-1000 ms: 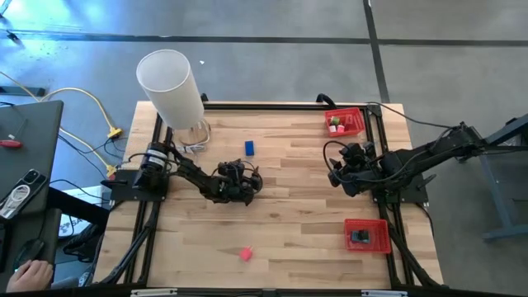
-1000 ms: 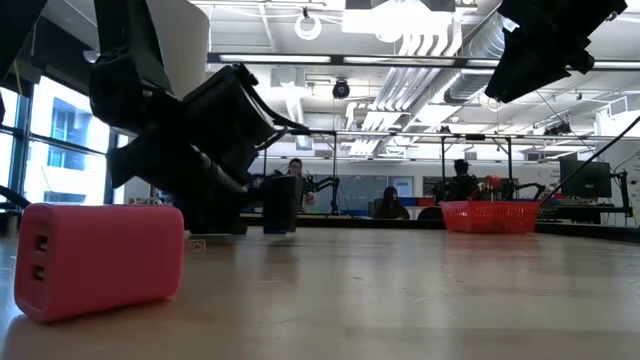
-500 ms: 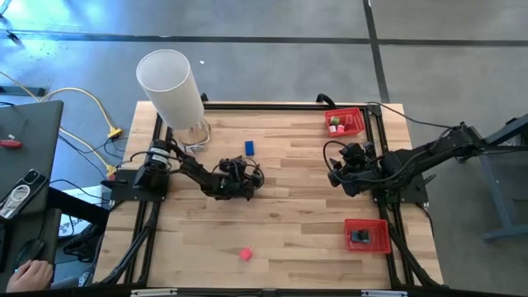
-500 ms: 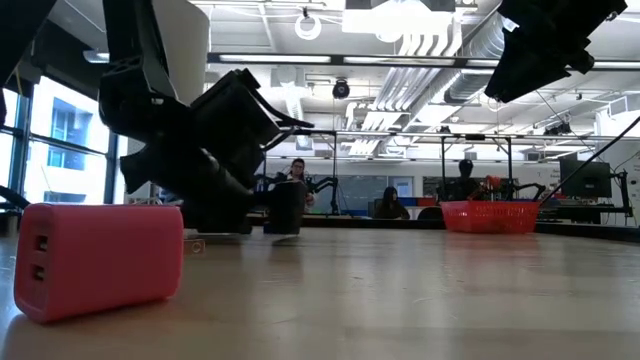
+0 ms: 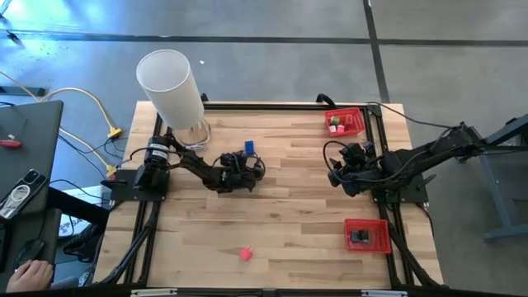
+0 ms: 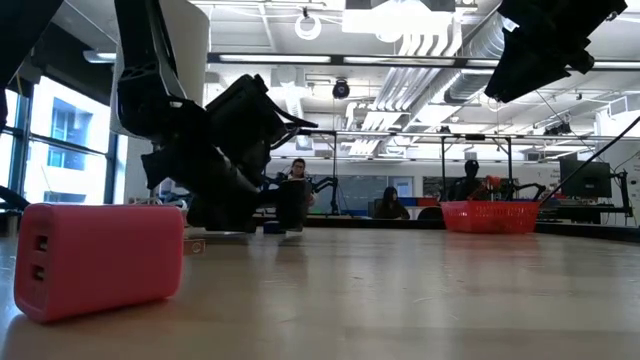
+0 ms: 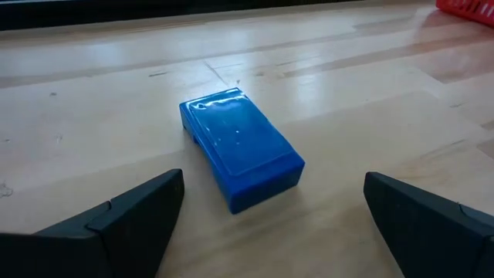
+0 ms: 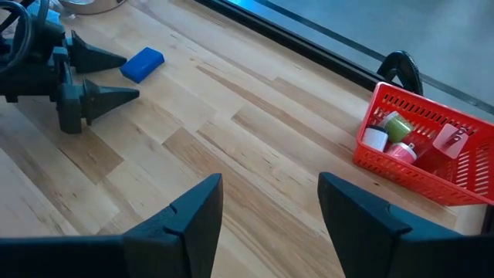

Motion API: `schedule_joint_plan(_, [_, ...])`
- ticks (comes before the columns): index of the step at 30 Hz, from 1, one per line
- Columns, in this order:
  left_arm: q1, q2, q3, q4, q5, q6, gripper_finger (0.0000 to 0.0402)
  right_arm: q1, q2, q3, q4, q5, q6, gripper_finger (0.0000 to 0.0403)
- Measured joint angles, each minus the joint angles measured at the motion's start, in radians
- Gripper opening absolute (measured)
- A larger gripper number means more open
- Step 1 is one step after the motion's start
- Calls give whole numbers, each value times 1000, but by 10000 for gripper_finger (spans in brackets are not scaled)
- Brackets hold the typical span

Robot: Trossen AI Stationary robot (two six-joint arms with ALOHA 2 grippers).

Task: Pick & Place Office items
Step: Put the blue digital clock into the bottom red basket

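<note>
A small blue block (image 7: pixel 241 150) lies flat on the wooden table, left of centre toward the far side (image 5: pixel 248 148). My left gripper (image 5: pixel 250 163) is low over the table just near of it and open. Its two fingers (image 7: pixel 131 216) stand wide on either side, short of the block, touching nothing. The right wrist view also shows the left gripper (image 8: pixel 127 76) pointing at the blue block (image 8: pixel 142 64). A pink block (image 5: pixel 245 253) rests near the front edge and looms large in the low view (image 6: pixel 100 258). My right gripper (image 8: pixel 270 212) hangs open above the table's right half (image 5: pixel 337 169).
A red tray (image 5: pixel 345 121) at the far right corner holds green, white and pink pieces (image 8: pixel 397 135). A second red tray (image 5: pixel 366 235) at the near right holds a black piece. A tall white cylinder (image 5: pixel 169 87) stands at the far left corner, close behind the left arm.
My left gripper has moved toward the table's far edge, closing on the blue block, and has swung a little while staying low and open. The blue block and the pink block have not moved.
</note>
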Motion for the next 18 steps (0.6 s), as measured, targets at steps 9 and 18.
schedule_joint_plan(9, [0,1,-1,-3,8,39,394,0,0,0,0,0,0,201])
schedule_joint_plan(18, [0,1,-2,-5,4,39,341,0,0,0,0,0,-5,201])
